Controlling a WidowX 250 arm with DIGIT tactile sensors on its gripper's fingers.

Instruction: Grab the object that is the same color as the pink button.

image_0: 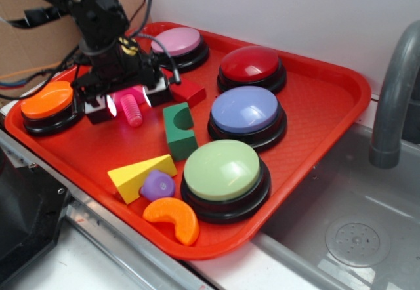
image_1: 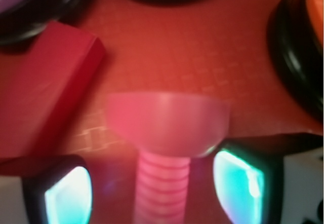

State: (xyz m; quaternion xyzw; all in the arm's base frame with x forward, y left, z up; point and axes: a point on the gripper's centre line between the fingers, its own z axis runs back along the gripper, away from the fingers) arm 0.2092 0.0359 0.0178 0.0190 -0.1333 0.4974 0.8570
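Trouble could have come from how little of the pink bolt (image_1: 164,133) sat between the two pads. The tool (image_1: 152,188) was low over the red tray (image_0: 315,126), and its pads were spread apart, one on each side of the bolt's ridged stem. In the wrist view there was a gap on both sides of the stem, so nothing was pinched yet. The bolt lay at the back left of the tray, between the orange button (image_0: 47,103) and the red block (image_0: 187,93), with its wide head toward the back of the tray.

The stem was round and ridged. If the pads had closed off-center, I think the bolt could have rolled or popped out sideways. It looked smooth and light, so a weak squeeze might have let it slip when lifted.

The red block lay very close to the left pad in the wrist view. A small drift that way could have bumped the block or caught it too. That would have been the wrong thing, because the block was red, not pink like the pink button (image_0: 177,42) at the back.

The tool was also near the tray floor. Pushing lower could have scraped the pads on it.
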